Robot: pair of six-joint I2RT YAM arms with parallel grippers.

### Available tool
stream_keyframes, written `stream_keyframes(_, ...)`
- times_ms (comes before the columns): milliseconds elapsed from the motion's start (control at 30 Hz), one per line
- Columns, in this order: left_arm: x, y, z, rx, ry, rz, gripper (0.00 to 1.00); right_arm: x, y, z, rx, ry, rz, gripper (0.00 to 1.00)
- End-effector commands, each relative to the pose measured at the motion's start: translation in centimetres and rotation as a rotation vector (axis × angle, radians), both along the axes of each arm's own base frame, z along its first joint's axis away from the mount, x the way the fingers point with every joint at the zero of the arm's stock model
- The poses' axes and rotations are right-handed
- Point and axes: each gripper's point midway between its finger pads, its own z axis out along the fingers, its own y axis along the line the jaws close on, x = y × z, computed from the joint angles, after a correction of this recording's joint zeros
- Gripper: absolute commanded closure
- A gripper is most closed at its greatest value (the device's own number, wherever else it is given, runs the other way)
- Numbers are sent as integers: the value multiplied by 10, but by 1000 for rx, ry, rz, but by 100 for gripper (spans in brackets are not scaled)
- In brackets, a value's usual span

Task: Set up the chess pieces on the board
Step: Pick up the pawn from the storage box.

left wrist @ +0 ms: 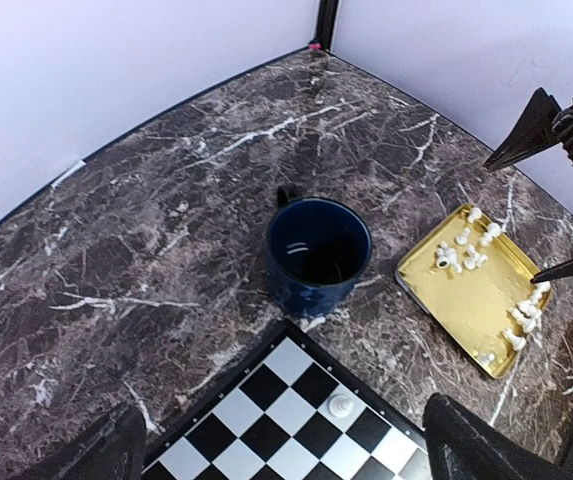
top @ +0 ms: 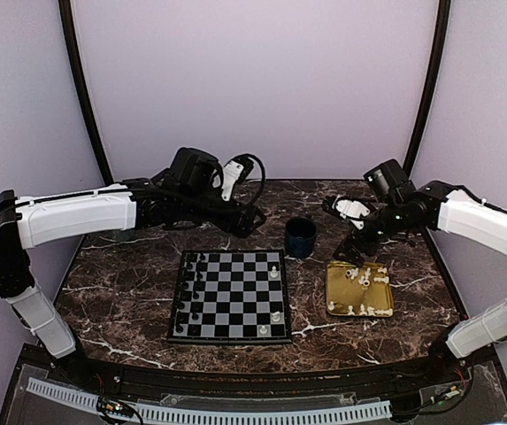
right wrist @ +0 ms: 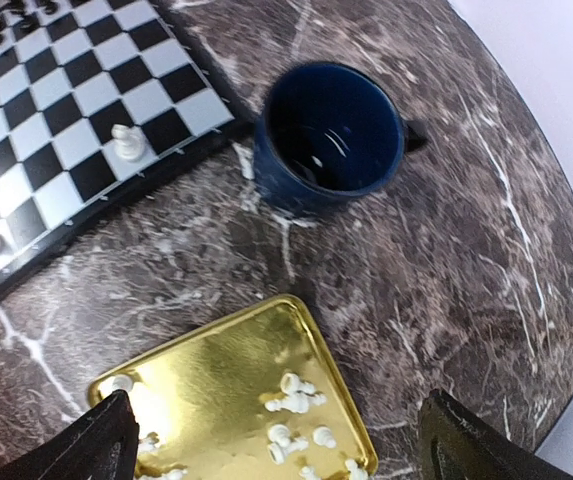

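Observation:
The board (top: pixel 235 301) lies flat at the table's middle, with tiny black pieces along its left columns. Three cream-white chess pieces stand near its right edge, one of them (top: pixel 274 273) at the far right. Several more white pieces (right wrist: pixel 296 395) lie loose in a gold tray (top: pixel 359 288) to the right of the board. My left gripper (left wrist: pixel 286 455) hangs open above the board's far right corner (left wrist: pixel 256 420), near a white piece (left wrist: pixel 341 405). Over the tray's far end (right wrist: pixel 216 370), my right gripper (right wrist: pixel 276 450) stands open. Neither holds anything.
A dark blue cup (top: pixel 300 237) stands just behind the board's far right corner, between the two grippers; its inside shows in both wrist views (left wrist: pixel 318 255). Black frame posts rise at the back corners. The tray (left wrist: pixel 466 300) sits close to the table's right edge.

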Motion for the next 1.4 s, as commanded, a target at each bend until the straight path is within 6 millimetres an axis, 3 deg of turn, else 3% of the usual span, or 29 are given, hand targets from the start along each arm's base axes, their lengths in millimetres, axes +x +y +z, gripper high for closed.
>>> stream_keyframes(0,36,10,19,37,-103,191,1,33,-34,-10,-37,-83,-132,3)
stream_keyframes(67,44,9,-13,160,-45,201,1,36,-47,-25,-52,-30,-152,3)
stream_keyframes(133,49,2,-33,231,0,190,1,34,-56,-37,-56,66,-162,1)
stream_keyframes(300,43,-18,-42,194,33,163,1,38,-78,-62,-105,207,-207,22)
stream_keyframes(367,26,-35,-42,141,87,50,1,38,-84,-71,-129,235,-223,29)
stream_keyframes(433,-13,-68,-38,81,150,-218,1,37,-88,-78,-141,262,-234,33)
stream_keyframes(500,-36,-84,-40,144,117,-307,1,37,-92,-82,-152,273,-254,34)
stream_keyframes(667,-41,-88,-51,237,23,-298,1,43,-104,-99,-199,305,-311,42)
stream_keyframes(733,-52,-94,-43,183,12,-359,1,45,-107,-104,-208,320,-331,47)
stream_keyframes(833,-56,-96,-10,78,-67,-351,1,43,-108,-109,-218,339,-336,52)
stream_keyframes(967,-22,-68,30,-83,-218,-50,1,37,-107,-113,-218,371,-327,63)
stream_keyframes(1033,-12,-54,24,-96,-212,54,1,34,-105,-115,-213,394,-314,72)
stream_keyframes(1200,-25,-67,22,-102,-194,-66,1,31,-102,-116,-200,415,-307,74)
stream_keyframes(1367,-39,-75,18,-131,-162,-155,12,28,-102,-122,-204,435,-307,75)
